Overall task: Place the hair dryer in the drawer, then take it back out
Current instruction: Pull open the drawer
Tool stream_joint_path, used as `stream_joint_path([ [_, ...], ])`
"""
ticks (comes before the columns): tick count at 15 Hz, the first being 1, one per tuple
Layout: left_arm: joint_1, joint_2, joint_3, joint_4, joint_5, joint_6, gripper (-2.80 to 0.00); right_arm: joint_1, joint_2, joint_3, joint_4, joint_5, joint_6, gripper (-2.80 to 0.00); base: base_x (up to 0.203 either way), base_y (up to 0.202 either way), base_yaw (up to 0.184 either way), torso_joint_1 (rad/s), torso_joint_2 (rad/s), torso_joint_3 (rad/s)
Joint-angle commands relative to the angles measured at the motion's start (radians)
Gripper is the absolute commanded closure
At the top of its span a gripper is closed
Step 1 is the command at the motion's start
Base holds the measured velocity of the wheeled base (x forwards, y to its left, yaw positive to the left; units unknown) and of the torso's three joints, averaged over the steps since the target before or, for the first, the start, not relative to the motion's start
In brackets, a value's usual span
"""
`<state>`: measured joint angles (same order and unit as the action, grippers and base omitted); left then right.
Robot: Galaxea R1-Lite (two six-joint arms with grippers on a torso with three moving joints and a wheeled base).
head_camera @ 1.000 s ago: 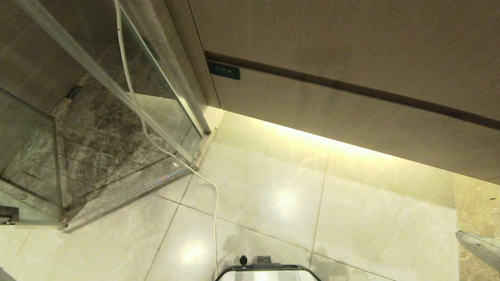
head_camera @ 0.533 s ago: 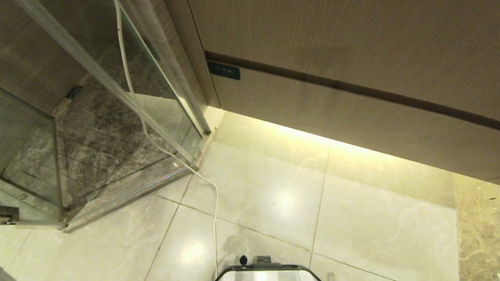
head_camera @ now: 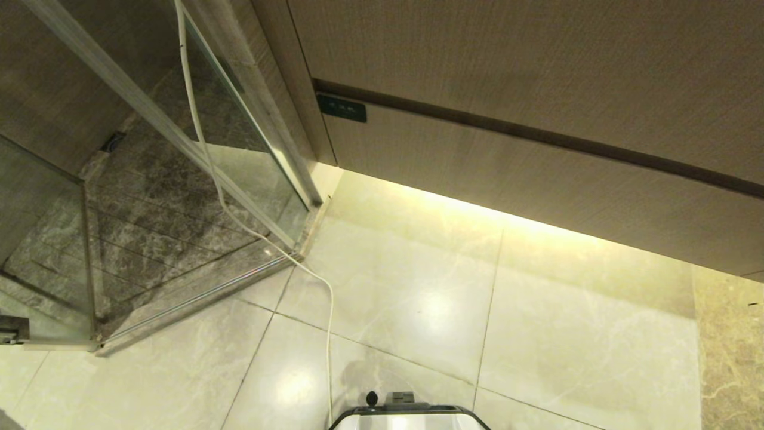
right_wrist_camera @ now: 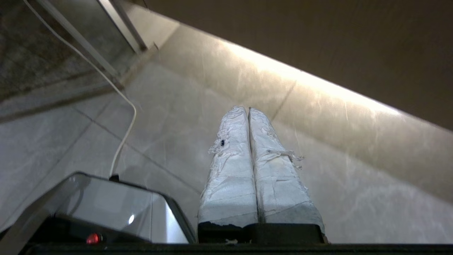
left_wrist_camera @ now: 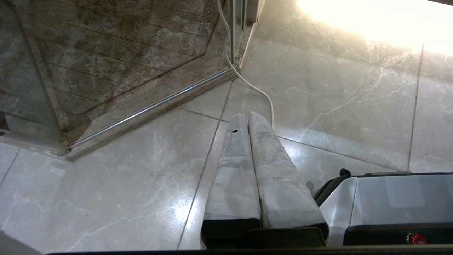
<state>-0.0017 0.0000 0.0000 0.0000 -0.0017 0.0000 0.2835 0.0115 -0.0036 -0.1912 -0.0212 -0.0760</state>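
Above the pale tiled floor [head_camera: 418,310], we see the drawer [head_camera: 537,179] shut, its black label [head_camera: 341,108] at the corner.
From the left wrist, our left gripper [left_wrist_camera: 247,115] hangs over the tiles, fingers pressed together, empty. From the right wrist, our right gripper [right_wrist_camera: 247,109] is likewise closed and empty, pointing toward the cabinet base, apart from it. We see no hair dryer.

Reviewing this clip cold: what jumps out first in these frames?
The bright strip of light glowing on the pale floor tiles under the closed wood-grain drawer, with its small black label at the left end. To the left, a glass shower door stands over dark marble flooring, and a white cable trails past it down to the robot's base. Both hands are shut and empty: left hand, right hand; no hair dryer is visible.
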Motion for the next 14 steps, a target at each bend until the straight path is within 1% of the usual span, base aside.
stream_joint_path([
  [1, 0.000, 0.000, 0.002, 0.000, 0.000, 0.000, 0.00, -0.012, -0.004, 0.044, -0.010, 0.015, 0.007, 0.00, 0.000, 0.000, 0.000, 0.000, 0.00, 0.000],
  [2, 0.000, 0.000, 0.002, 0.000, 0.000, 0.000, 0.00, -0.025, -0.003, 0.044, -0.011, 0.016, 0.005, 0.00, 0.000, 0.000, 0.000, 0.000, 0.00, 0.000],
  [4, 0.000, 0.000, 0.002, 0.000, 0.000, 0.000, 0.00, -0.107, -0.005, 0.044, 0.014, 0.025, 0.001, 0.00, 0.000, 0.000, 0.000, 0.000, 0.00, 0.000],
  [5, 0.000, 0.000, 0.002, 0.000, 0.000, 0.000, 0.00, -0.112, -0.035, 0.038, 0.095, 0.033, -0.004, 0.00, 0.000, 0.000, 0.000, 0.000, 0.00, 0.000],
  [6, 0.000, 0.000, 0.002, 0.000, 0.000, 0.000, 0.00, -0.116, -0.047, 0.038, 0.134, 0.038, -0.008, 0.00, 0.000, 0.000, 0.000, 0.000, 0.00, 0.000],
  [8, 0.000, 0.000, 0.002, 0.000, 0.000, 0.000, 0.00, -0.125, -0.051, 0.043, 0.076, 0.038, -0.004, 0.00, 0.000, 0.000, 0.000, 0.000, 0.00, 0.000],
  [14, 0.000, 0.000, 0.002, 0.000, 0.000, 0.000, 0.00, -0.127, -0.051, 0.044, 0.081, 0.037, 0.009, 0.00, 0.000, 0.000, 0.000, 0.000, 0.00, 0.000],
])
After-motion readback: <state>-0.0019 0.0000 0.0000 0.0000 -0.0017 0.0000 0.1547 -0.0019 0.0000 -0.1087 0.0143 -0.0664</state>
